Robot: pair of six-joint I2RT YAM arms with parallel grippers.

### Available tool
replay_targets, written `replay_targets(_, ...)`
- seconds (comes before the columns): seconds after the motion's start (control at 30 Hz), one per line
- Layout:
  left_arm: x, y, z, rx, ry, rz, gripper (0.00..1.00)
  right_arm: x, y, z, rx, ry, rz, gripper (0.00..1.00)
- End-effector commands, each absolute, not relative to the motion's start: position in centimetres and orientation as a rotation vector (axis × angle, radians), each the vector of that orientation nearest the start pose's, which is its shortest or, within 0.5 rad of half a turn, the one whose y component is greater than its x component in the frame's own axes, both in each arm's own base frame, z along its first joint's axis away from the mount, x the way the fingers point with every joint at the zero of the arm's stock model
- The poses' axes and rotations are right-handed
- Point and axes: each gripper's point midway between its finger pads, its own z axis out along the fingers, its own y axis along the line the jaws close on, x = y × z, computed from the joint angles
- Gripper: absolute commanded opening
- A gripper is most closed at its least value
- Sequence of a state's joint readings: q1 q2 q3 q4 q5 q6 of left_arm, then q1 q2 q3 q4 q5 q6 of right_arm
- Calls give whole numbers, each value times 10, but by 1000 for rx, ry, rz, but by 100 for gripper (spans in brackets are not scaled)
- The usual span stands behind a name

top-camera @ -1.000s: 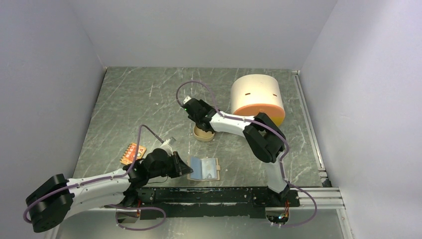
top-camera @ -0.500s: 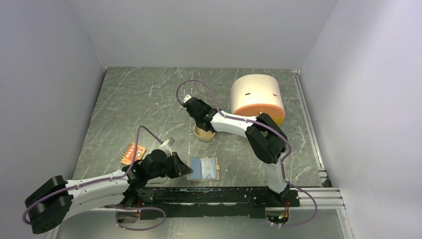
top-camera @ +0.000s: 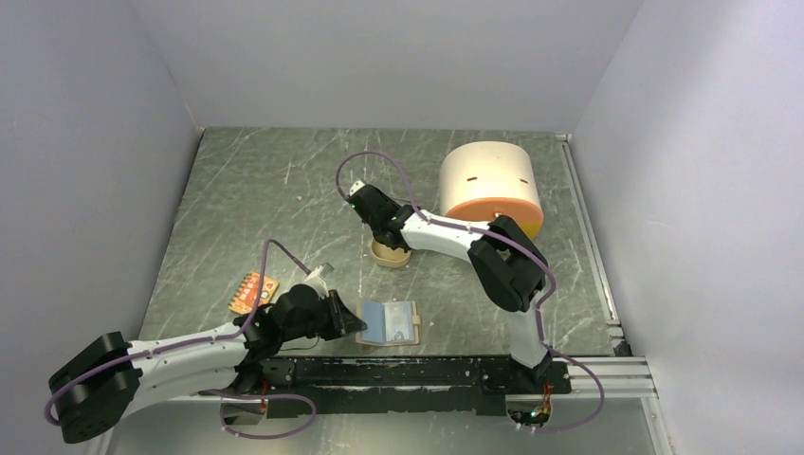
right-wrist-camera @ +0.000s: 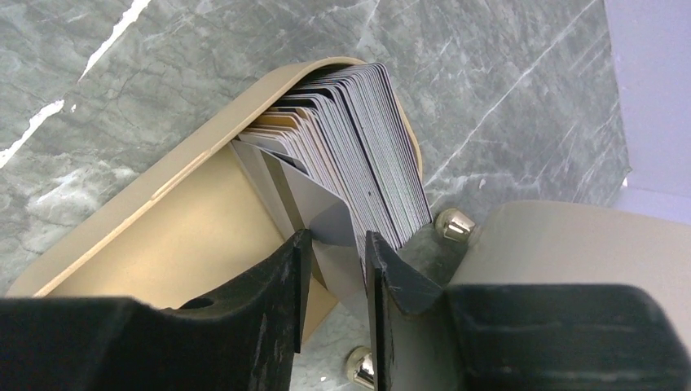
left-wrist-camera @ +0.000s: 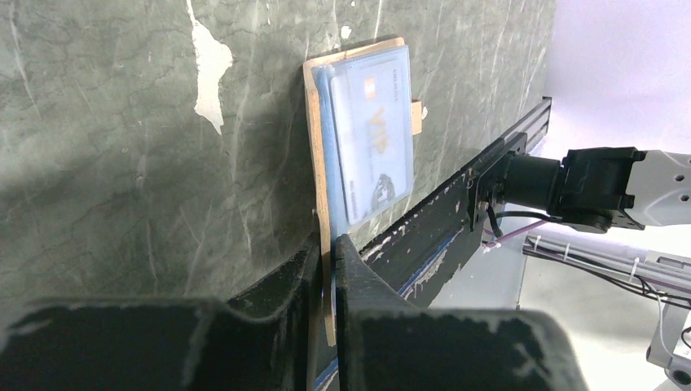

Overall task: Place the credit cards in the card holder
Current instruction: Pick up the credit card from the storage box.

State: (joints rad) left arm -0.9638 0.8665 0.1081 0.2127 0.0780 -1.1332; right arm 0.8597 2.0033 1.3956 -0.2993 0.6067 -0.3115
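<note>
Tan card holder [left-wrist-camera: 315,122] lies open on the bench [left-wrist-camera: 122,163], near edge
Left gripper [left-wrist-camera: 327,244] is clamped on its rim. A light blue card [left-wrist-camera: 375,138] sits under the clear sleeve. Right gripper [right-wrist-camera: 336,244] stands narrow around one of the grey cards [right-wrist-camera: 383,138] in the tin tray [right-wrist-camera: 187,220]; can't tell if it's pinching.

Grey marbled table [top-camera: 284,190] — card holder [top-camera: 390,323] lies open near centre, tan tray [top-camera: 389,254] mid-table, cream box [top-camera: 488,185] far right — orange piece [top-camera: 253,292] near left.
</note>
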Motion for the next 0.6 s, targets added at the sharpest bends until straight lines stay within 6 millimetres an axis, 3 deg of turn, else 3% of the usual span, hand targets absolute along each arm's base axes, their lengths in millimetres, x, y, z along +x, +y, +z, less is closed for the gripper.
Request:
replay_targets(0.0,116,-259,62,-129,2363,-1266,14,392,280,100,-1007,2034,-483,32)
replay_targets(0.2,116,-260,62,-125,2365,-1268,14,392,280,102,-1004,2031,-492,32)
replay_targets(0.27,116,-260,61,-124,2368,-1268,14,393,280,115,-982,2014,-481,32)
replay_targets(0.57,116,-259,60,-131,2366,-1264,14,395,280,118,-971,2008,-484,34)
